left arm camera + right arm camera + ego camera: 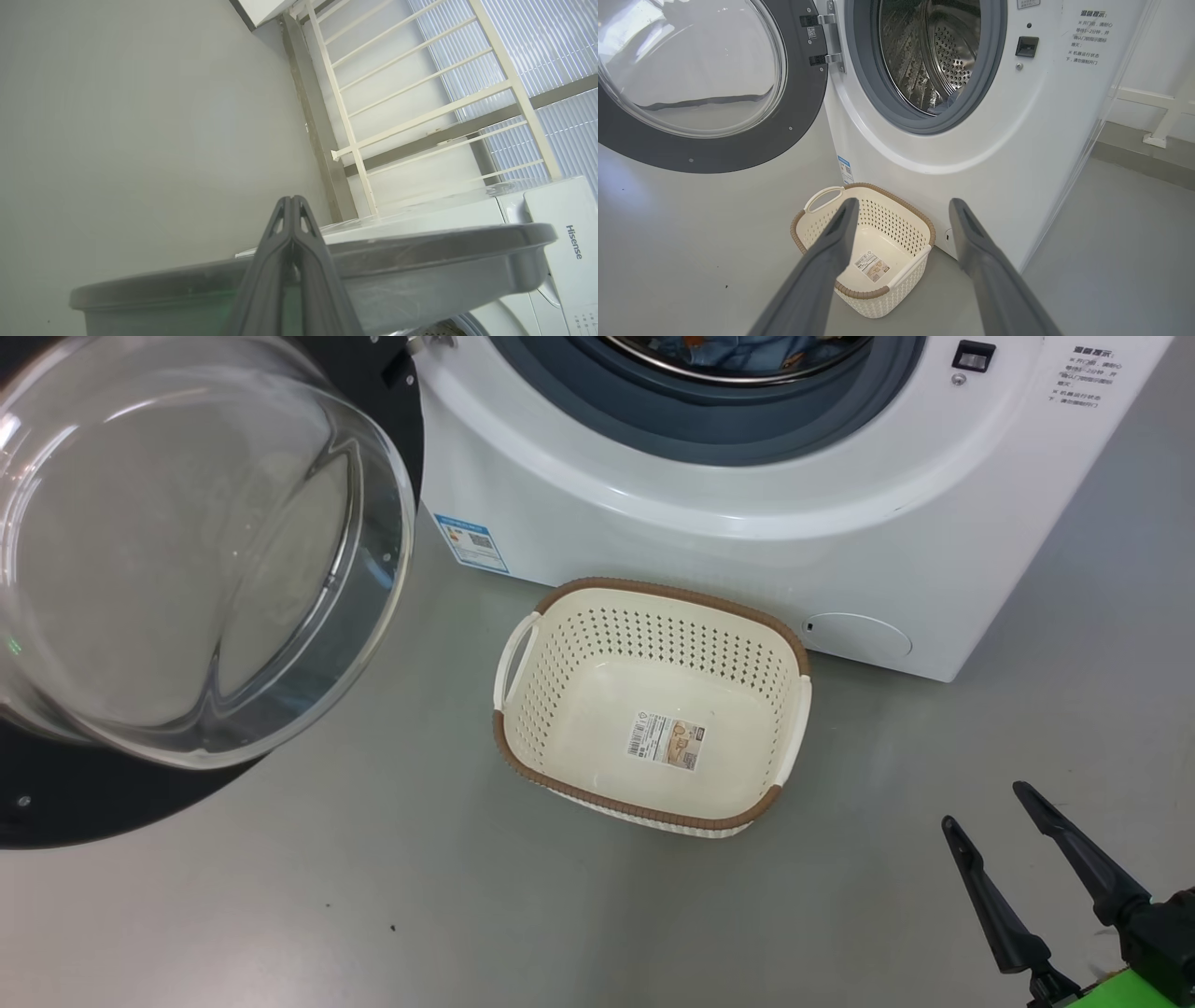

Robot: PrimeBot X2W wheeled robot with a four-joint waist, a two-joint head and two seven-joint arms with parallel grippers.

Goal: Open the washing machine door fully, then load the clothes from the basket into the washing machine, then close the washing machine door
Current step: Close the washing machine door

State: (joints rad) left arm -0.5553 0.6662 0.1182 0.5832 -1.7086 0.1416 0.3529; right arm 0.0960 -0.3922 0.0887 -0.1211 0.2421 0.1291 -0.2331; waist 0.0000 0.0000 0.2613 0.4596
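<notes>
The washing machine door (187,569) is swung wide at upper left of the head view, glass bowl turned outward. The basket (653,635) is stood on the floor (373,896) at centre, just before the washing machine (747,523), long axis laid left to right. Blue clothes (738,350) are glimpsed at the top edge. The right tool (983,805) is spread wide and holds nothing. The left tool (292,205) is pressed shut in the left wrist view. The steel drum (948,60) is shown in the right wrist view.

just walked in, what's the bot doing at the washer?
Loading looks done: the basket sits empty on the floor before the washing machine, blue clothes show in the drum. The washing machine door stands wide open. The right gripper hovers open and empty near the basket; the left gripper is shut, empty, by the door's rim. Closing the door remains.
</notes>
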